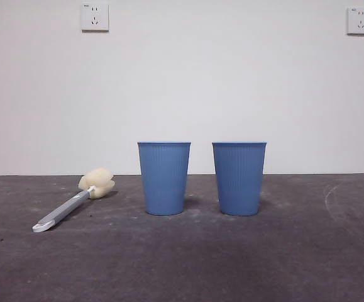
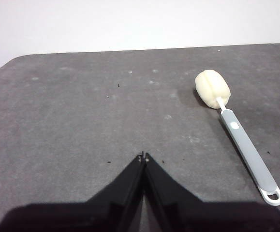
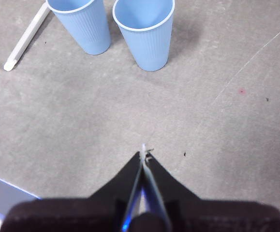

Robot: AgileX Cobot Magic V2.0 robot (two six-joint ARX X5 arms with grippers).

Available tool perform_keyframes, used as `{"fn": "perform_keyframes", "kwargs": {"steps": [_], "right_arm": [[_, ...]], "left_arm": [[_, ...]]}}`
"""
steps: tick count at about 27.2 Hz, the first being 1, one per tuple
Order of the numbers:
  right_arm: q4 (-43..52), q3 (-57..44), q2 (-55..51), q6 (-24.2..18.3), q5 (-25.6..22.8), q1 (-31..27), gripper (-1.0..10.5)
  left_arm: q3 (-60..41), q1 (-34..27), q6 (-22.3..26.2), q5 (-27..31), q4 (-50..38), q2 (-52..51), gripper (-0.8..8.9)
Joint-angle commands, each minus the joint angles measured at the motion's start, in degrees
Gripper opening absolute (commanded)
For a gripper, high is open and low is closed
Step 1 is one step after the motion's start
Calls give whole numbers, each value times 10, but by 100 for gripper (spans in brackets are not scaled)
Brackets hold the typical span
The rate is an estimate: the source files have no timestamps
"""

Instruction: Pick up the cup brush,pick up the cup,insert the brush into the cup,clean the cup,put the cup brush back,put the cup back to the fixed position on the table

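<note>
Blue and ribbed, two matching cups stand upright side by side on the dark grey worktop (image 1: 332,251), the left cup (image 1: 164,178) just apart from the right cup (image 1: 239,178). Off to their left lies the cup brush (image 1: 75,201), flat on the worktop, its cream sponge head toward the wall and its white-tipped handle toward the camera. Left pincer (image 2: 143,157) hovers near the brush with jaws pressed together, empty. Right pincer (image 3: 144,153) hangs before the cups, likewise pressed together and empty.

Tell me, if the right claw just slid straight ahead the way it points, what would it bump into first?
Probably the nearer blue cup, standing almost straight ahead of the shut right gripper; only bare table lies between. Height is unclear.
</note>
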State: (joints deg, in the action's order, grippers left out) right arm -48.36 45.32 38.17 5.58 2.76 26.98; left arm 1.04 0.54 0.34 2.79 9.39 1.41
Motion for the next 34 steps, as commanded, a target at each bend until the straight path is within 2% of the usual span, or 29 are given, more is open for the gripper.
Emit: {"fn": "perform_keyframes", "kwargs": {"steps": [1,5,6,8,9,11,14,18,23,29,34], "right_arm": [[2,2,0,2,-3,0,2],[1,2,-2,2,-9,0,2],[-1,2,-12,2,-33,-4,2],[15,-2,-36,-34,-86,-15,2],[43,-9,-60,-42,-103,-30,2],[122,-35,-114,-41,-88,-64,2],[272,-138,-214,-43,-85,-130,2],[361,-284,-295,-43,-96,-196,2],[387,-369,-334,-41,-97,-223,2],[386,-437,-378,-41,-103,-229,2],[380,-445,-377,-42,-105,-229,1]], "left_arm": [[-5,-2,-5,-2,-2,5,-4],[-5,-2,-5,-2,-2,19,-4],[-5,-2,-5,-2,-2,23,-4],[-5,-2,-5,-2,-2,29,-4],[-5,-2,-5,-2,-2,32,-4],[-5,-2,-5,-2,-2,37,-4],[-5,-2,-5,-2,-2,46,-4],[-5,-2,-5,-2,-2,57,-4],[-5,-2,-5,-2,-2,70,-4],[-5,-2,-5,-2,-2,84,-4],[-5,-2,-5,-2,-2,95,-4]]}}
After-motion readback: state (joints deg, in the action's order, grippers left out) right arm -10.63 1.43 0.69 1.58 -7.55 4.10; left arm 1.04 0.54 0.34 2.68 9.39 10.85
